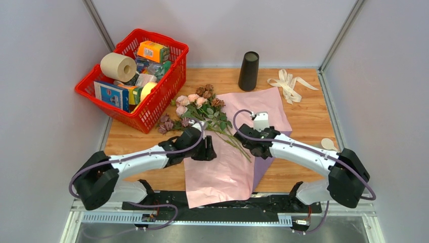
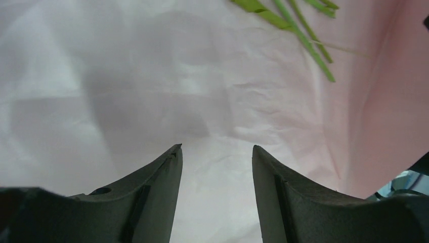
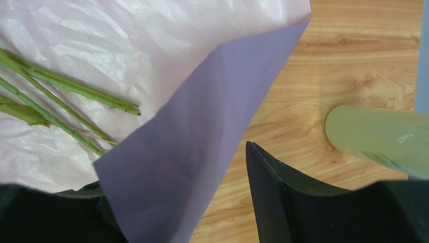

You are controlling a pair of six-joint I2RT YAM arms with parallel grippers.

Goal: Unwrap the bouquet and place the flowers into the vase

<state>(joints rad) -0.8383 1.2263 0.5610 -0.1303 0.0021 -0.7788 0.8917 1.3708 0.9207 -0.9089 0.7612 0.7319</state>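
The paper (image 1: 222, 172), one sheet, lies open and nearly flat, with its right edge turned up to show the lilac underside. The flowers (image 1: 202, 109) form one loose bunch of roughly ten heads, too clustered for an exact count. They lie on the paper's far-left part with their long axis diagonal: heads past the far-left corner, stem ends at the paper's centre. One vase (image 1: 248, 71) stands upright just beyond the paper's far edge. The left gripper (image 2: 216, 148) hovers left of the stems, jaws apart and empty. The right gripper (image 1: 251, 144), nearer the stem ends, has its jaws apart with the lilac flap draped over one finger, not pinched. A grasp should probably close across the diagonal. One ribbon (image 1: 288, 83) lies off the paper's far-right corner.
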